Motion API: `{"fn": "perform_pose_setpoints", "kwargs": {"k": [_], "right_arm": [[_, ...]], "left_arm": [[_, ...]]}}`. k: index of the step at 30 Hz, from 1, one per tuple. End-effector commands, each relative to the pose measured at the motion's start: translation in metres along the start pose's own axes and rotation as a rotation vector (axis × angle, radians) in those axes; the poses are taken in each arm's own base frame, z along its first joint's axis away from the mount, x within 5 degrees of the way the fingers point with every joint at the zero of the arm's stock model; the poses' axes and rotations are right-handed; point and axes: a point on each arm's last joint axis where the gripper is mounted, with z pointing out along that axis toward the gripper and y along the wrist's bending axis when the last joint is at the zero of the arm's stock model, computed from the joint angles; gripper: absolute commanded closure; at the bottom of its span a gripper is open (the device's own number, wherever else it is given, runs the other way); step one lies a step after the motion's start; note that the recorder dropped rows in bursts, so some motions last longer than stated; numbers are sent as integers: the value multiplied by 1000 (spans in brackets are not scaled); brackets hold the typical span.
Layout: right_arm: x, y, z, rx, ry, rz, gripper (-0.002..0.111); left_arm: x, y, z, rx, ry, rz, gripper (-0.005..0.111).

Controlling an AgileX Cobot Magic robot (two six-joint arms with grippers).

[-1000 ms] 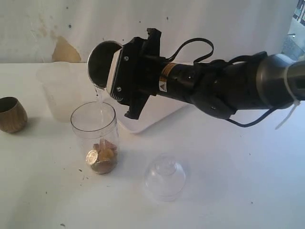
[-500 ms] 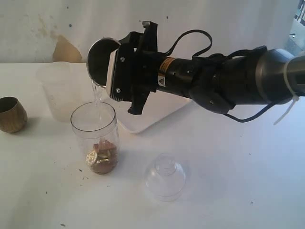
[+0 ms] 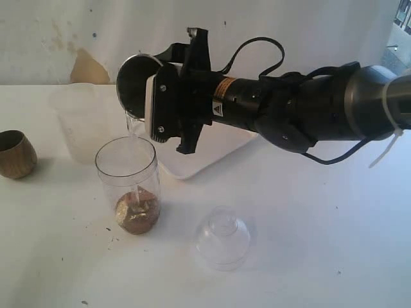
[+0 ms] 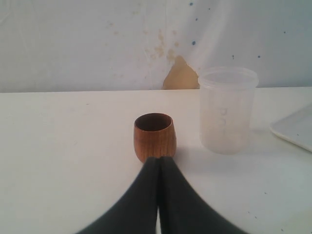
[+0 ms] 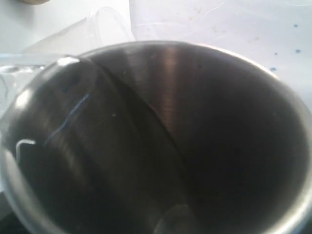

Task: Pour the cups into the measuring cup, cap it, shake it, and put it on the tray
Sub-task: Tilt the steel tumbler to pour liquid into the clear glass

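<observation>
My right gripper (image 3: pixel 157 96) holds the steel tumbler (image 3: pixel 135 80) tipped mouth-down over the clear measuring cup (image 3: pixel 126 173). A thin stream of liquid runs from the tumbler's rim into that cup, which has brown bits at its bottom. In the right wrist view the tumbler's dark inside (image 5: pixel 161 136) fills the picture and hides the fingers. The wooden cup (image 3: pixel 16 154) stands upright at the far left. My left gripper (image 4: pixel 159 161) is shut and empty, its tips well away from the wooden cup (image 4: pixel 154 136). The white tray (image 3: pixel 212 144) lies mostly hidden behind the right arm.
A frosted milky cup (image 3: pixel 83 122) stands behind the measuring cup and shows again (image 4: pixel 226 109) beside the wooden cup. The clear dome cap (image 3: pixel 221 237) rests on the table in front of the right arm. A tray corner (image 4: pixel 295 129) shows at the edge of the left wrist view.
The right gripper has lifted and tipped the tumbler a little further. The stream keeps running, and the brown contents in the measuring cup have spread and blurred.
</observation>
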Motion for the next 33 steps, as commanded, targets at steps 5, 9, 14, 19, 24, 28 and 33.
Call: {"fn": "perform_pose_setpoints", "kwargs": {"k": [5, 9, 14, 19, 24, 28, 33], "right_arm": [[-8, -13, -3, 67, -46, -77, 108], [-8, -13, -3, 68, -44, -127, 108], [-8, -14, -3, 70, -45, -140, 108], [-8, -14, -3, 70, -45, -140, 108], [-8, -14, -3, 71, -44, -173, 108], [-8, -14, -3, 71, -44, -173, 108], [-8, -14, -3, 71, -45, -173, 108]], "left_arm": [[1, 0, 0, -3, -9, 1, 107], [1, 0, 0, -3, -9, 1, 107], [1, 0, 0, -3, -9, 1, 107], [1, 0, 0, -3, -9, 1, 107], [1, 0, 0, -3, -9, 1, 107], [1, 0, 0, -3, -9, 1, 107], [1, 0, 0, -3, -9, 1, 107]]}}
